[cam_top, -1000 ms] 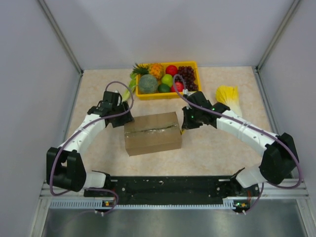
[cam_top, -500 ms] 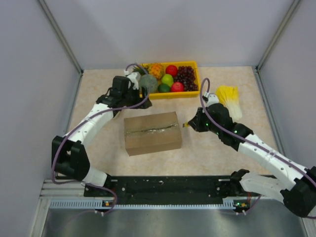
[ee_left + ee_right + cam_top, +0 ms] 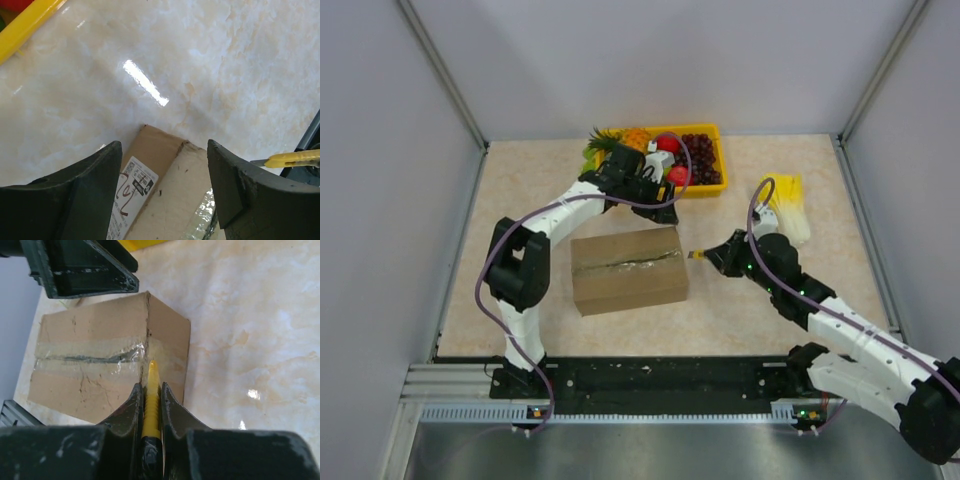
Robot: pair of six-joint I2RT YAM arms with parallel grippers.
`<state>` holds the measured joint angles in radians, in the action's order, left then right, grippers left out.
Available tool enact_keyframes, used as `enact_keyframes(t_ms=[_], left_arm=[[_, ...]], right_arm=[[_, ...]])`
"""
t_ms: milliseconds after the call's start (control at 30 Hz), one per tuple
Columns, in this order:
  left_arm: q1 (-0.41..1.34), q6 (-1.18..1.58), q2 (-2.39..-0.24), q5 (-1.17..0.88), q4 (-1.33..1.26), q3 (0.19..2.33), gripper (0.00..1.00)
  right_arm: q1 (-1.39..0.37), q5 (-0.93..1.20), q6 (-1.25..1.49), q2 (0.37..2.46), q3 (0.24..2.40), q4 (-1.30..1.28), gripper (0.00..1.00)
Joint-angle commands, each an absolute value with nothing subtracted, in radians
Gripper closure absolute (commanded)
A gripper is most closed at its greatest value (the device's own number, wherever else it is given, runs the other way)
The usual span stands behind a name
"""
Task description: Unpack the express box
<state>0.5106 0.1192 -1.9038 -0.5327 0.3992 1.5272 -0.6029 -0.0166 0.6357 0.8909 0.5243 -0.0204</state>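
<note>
The express box [image 3: 630,268] is a brown carton lying mid-table, flaps down, with a dark slit along its clear-taped top seam [image 3: 85,359]. My left gripper [image 3: 663,212] hovers open over the box's far right corner. In the left wrist view that corner [image 3: 167,172] and the white label [image 3: 131,192] show between the left gripper's [image 3: 164,150] spread fingers. My right gripper [image 3: 708,256] is shut on a yellow utility knife [image 3: 151,405]. The knife tip points at the box's right end, a little short of it.
A yellow tray [image 3: 724,165] of fruit stands behind the box, close to the left wrist. A yellow-and-white leafy vegetable [image 3: 786,203] lies at the right, behind the right arm. Grey walls close in the table on three sides.
My left arm swung from the box's left end round behind it to the far right corner, its jaws opening wider. My right gripper drew slightly back from the box's right end, knife still held.
</note>
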Motion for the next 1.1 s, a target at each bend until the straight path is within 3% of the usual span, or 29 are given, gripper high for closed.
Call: enact_keyframes(t_ms=[0,733,1067], left_arm=[[0.509,0.016,-1.953,-0.561,0.507,1.632,0.28],[0.503,0.011,-1.959,-0.497,0.459,1.522,0.53],[0.503,0.009,-1.948,-0.483,0.451,1.485,0.57]], right_arm=[[-0.58,-0.011,0.707,0.862,0.497,0.143,1.0],[-0.545,-0.014,0.77,0.962,0.465,0.294,1.0],[-0.54,-0.005,0.77,1.023,0.466,0.35,1.0]])
